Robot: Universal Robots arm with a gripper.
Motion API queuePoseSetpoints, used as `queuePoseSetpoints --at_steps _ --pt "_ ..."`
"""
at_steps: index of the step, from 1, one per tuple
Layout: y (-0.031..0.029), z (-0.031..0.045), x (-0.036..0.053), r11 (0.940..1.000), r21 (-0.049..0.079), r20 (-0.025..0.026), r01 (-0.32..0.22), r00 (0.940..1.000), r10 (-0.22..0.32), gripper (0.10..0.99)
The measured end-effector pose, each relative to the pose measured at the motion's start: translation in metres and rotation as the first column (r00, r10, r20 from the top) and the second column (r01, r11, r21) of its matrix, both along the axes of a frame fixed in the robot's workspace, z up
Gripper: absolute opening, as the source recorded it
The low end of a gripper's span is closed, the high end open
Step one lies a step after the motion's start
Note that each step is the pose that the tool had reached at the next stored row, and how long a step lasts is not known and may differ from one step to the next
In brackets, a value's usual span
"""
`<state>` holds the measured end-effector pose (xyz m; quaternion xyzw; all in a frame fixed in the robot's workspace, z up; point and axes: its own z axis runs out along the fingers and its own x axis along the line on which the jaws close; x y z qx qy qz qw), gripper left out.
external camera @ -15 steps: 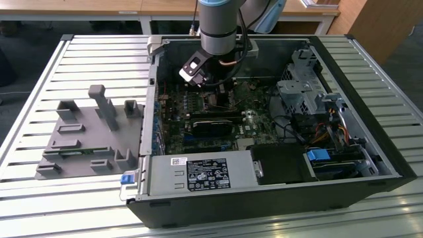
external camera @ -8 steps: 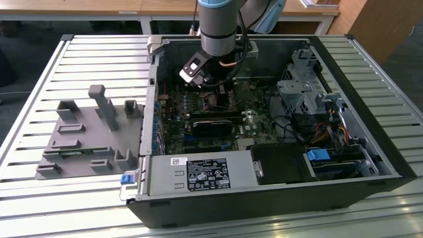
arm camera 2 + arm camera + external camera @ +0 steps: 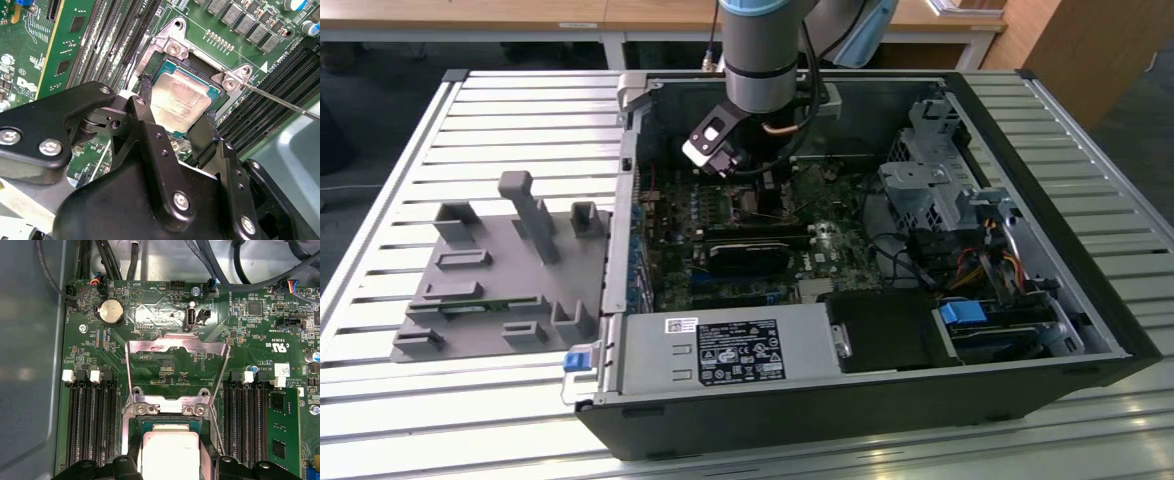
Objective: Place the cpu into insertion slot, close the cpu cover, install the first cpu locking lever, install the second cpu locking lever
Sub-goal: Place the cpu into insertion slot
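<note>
In both wrist views the cpu (image 3: 186,92) (image 3: 167,442), a silvery square chip, lies level within the black frame of the insertion slot (image 3: 172,64) on the green board. My gripper (image 3: 177,107) (image 3: 170,456) straddles it, with a black finger (image 3: 146,100) against each of two opposite edges, shut on the chip. The cpu cover (image 3: 175,346), a thin silvery frame with a square window, stands swung up and open behind the socket. A thin wire locking lever (image 3: 280,100) juts out beside the socket, unlatched. In the exterior view the gripper (image 3: 767,195) reaches down into the open computer case.
Long black memory slots (image 3: 92,425) flank the socket on both sides. A black graphics card (image 3: 754,250) lies just in front of the socket, with the power supply (image 3: 734,350) nearer still. Case walls (image 3: 630,200) enclose the board. A grey fixture (image 3: 494,270) sits on the exterior view's left.
</note>
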<state>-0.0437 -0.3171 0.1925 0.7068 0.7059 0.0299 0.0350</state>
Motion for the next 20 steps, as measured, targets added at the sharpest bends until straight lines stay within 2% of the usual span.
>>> queuePoseSetpoints --at_steps 3,4,12,20 --pt "0.0 0.0 0.0 1.0 0.0 0.0001 0.0 1.0 0.0 0.549" --pt "0.0 -0.0001 0.0 1.0 0.0 0.0 0.0 1.0 0.0 0.612" --pt "0.0 0.0001 0.0 1.0 0.0 0.0001 0.0 1.0 0.0 0.612" --pt "0.0 0.0081 0.0 1.0 0.0 0.0 0.0 1.0 0.0 0.612"
